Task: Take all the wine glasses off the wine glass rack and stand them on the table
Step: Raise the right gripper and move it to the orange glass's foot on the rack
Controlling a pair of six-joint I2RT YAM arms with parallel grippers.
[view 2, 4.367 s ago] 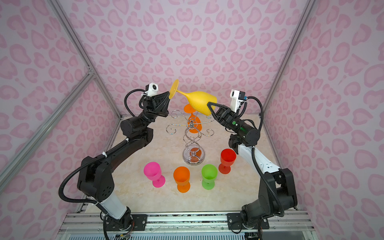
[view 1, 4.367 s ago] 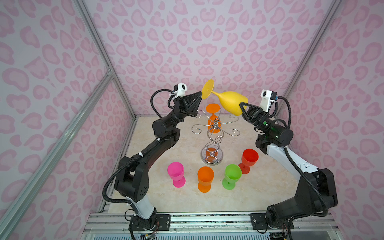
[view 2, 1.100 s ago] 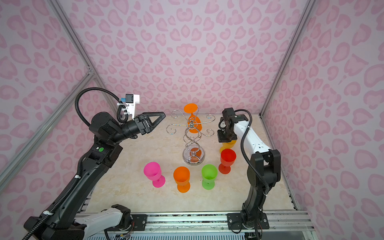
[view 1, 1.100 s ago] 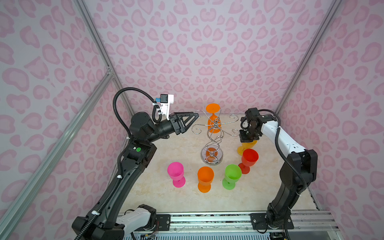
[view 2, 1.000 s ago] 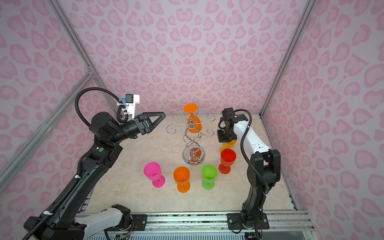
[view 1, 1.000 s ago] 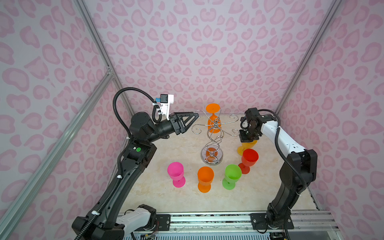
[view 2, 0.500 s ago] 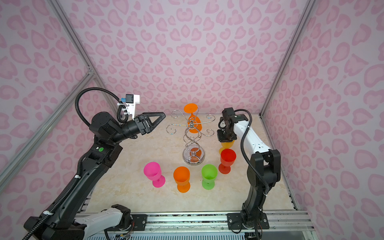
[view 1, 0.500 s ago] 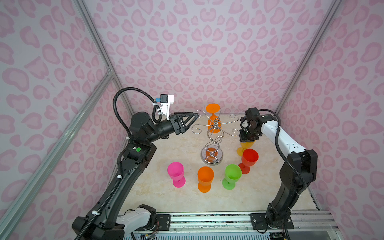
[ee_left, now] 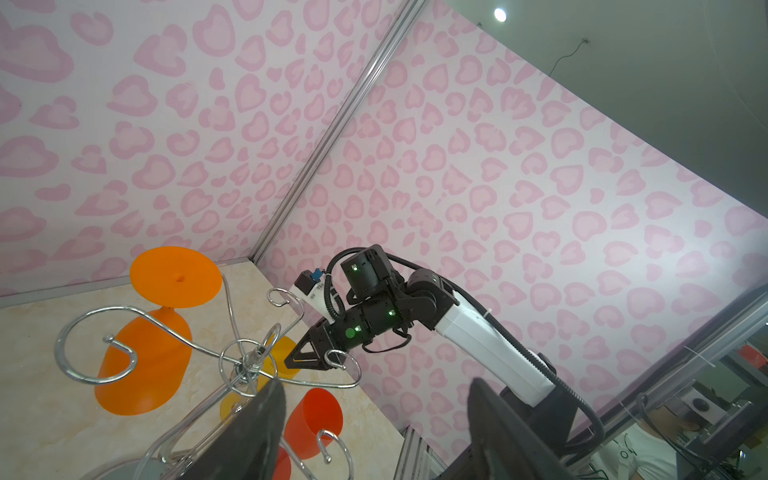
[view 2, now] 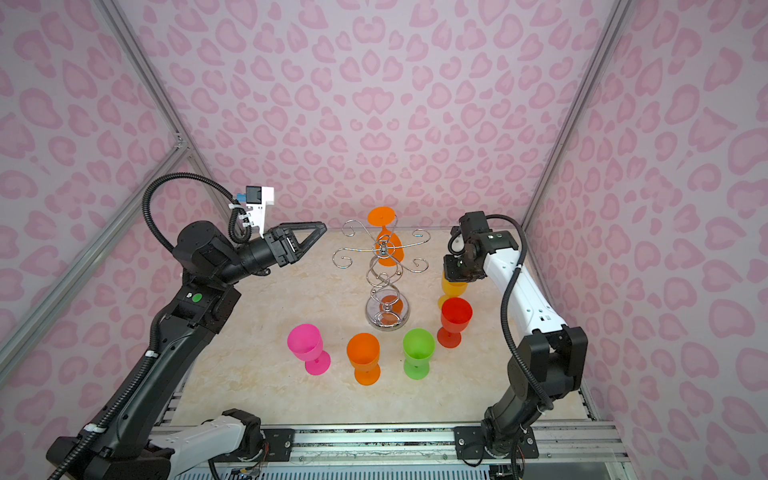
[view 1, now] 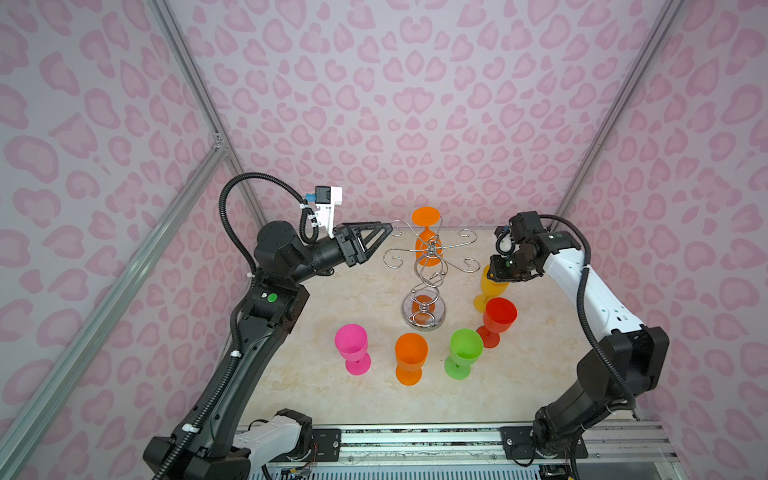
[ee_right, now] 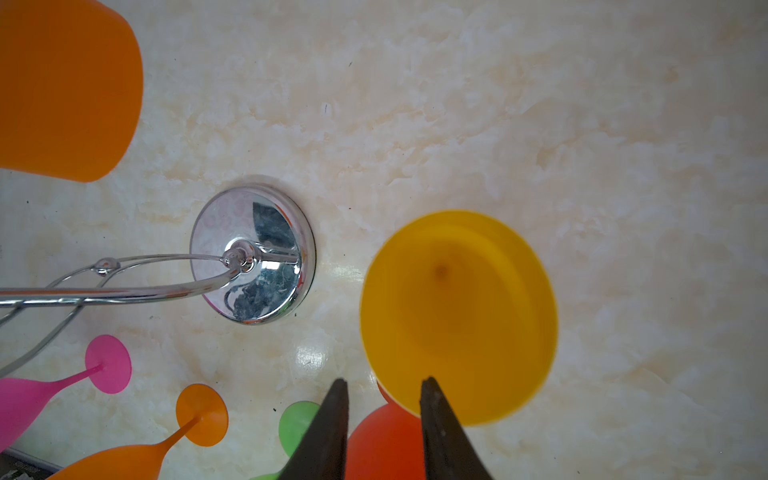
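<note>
Hovering right hand [ee_right: 384, 380] parted astride yellow glass [ee_right: 457, 316] rim; left hand [view 1: 384, 230] gaping, empty, beside rack [view 1: 437, 319].

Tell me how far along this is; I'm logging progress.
Done: yellow glass stands on the table by the red glass. In hand: right gripper open over its rim; left gripper open, empty, near the wine glass rack. Left: one orange glass hangs there.

No writing, label, brand name, number or sign is legible on anything shown in any of these views.
</note>
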